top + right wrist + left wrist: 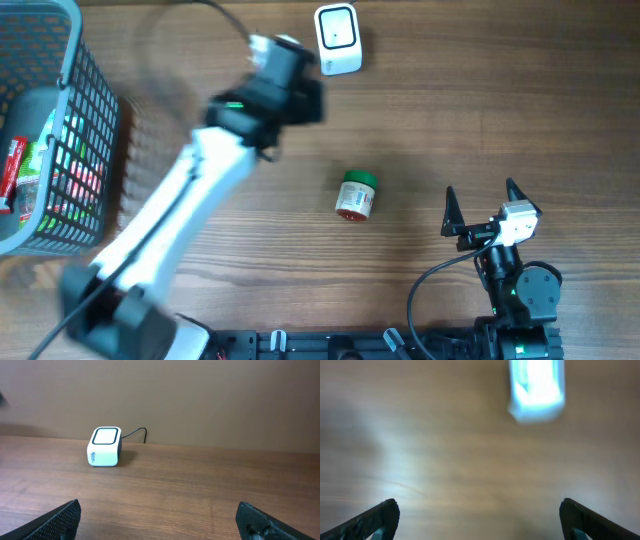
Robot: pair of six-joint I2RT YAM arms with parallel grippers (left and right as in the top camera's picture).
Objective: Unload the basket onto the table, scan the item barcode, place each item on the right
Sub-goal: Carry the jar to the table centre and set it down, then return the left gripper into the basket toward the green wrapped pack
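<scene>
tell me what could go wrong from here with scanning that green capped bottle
The left tool is open and empty close to the barcode scanner, away from the green-capped bottle; it might knock the scanner askew. The bottle lies on its side, so a pinch could roll it away. Its barcode isn't visible, so it may reach the scanner facing the wrong way.

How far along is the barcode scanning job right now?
Done: nothing visible yet. The small green-lidded jar lies alone on the wooden table. In hand: nothing; the left gripper hangs open near the white box scanner, the right gripper open too. Left: grasp the jar, present its barcode to the scanner.
</scene>
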